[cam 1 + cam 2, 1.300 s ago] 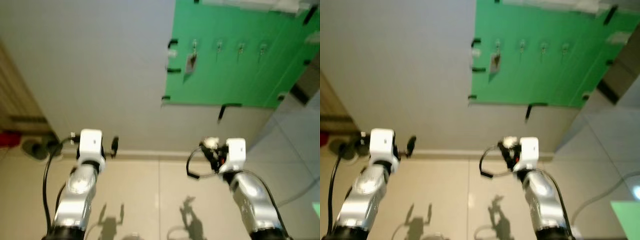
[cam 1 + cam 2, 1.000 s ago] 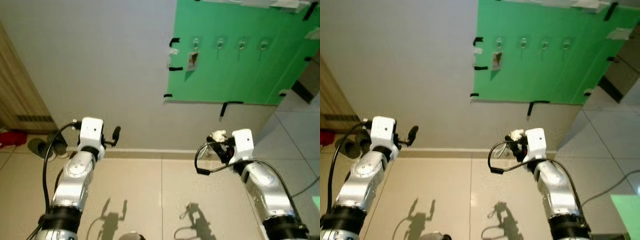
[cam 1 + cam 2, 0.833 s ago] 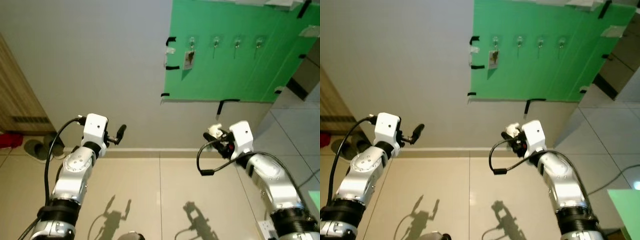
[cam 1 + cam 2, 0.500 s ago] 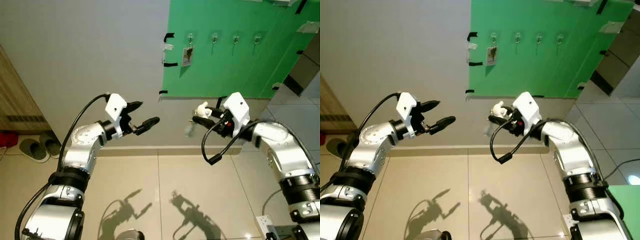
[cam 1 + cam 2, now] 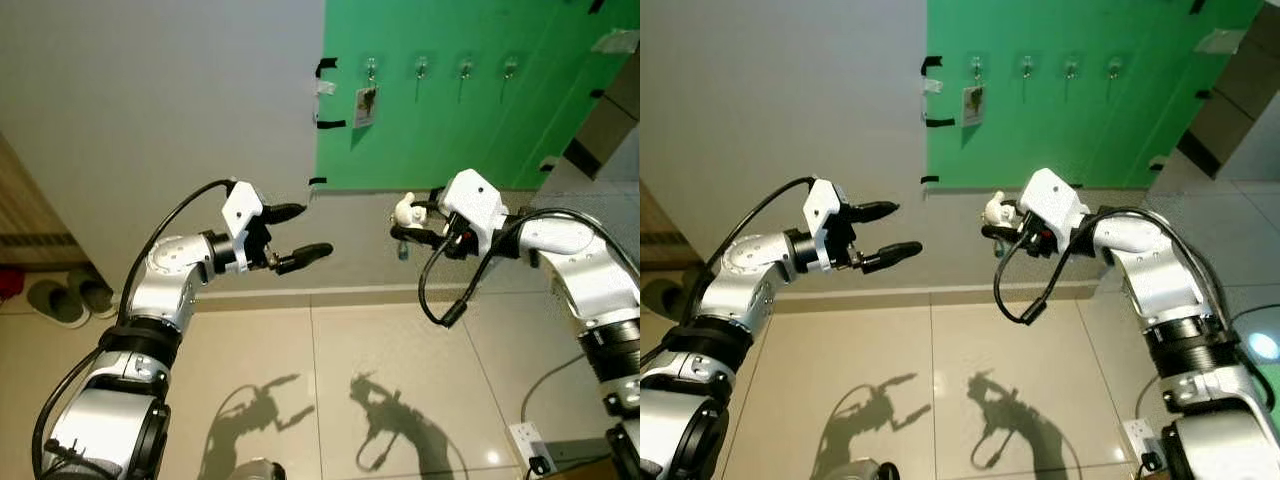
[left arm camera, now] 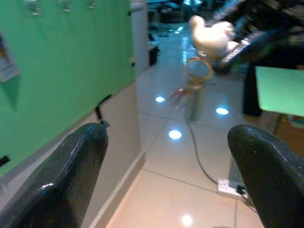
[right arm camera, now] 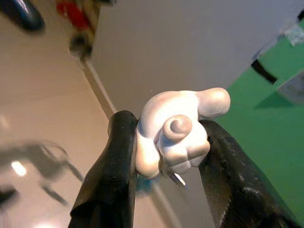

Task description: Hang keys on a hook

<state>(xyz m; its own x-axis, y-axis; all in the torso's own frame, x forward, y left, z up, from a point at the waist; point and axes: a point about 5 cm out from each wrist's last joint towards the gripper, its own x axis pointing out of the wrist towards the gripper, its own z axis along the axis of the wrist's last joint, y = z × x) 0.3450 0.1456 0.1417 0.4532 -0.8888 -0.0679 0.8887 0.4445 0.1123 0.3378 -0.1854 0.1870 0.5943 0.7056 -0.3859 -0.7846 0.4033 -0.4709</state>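
Right tool (image 5: pixel 992 222) has risen from near the floor, clamped on the keys (image 7: pixel 173 133) by their white charm, below the green board (image 5: pixel 440 130) and its hooks (image 5: pixel 421 68). Left tool (image 5: pixel 300 232), also raised, gapes empty.

One green board (image 5: pixel 450 120) is occupying the upper right of the frame, carrying four hooks (image 5: pixel 371 68) in a row. One tag (image 5: pixel 364 103) is hanging from the leftmost hook. One set of keys (image 5: pixel 402 246) with one white figure (image 5: pixel 405 212) is showing at centre right. Two slippers (image 5: pixel 60 298) are lying at far left. One power strip (image 5: pixel 527 439) is sitting at lower right.
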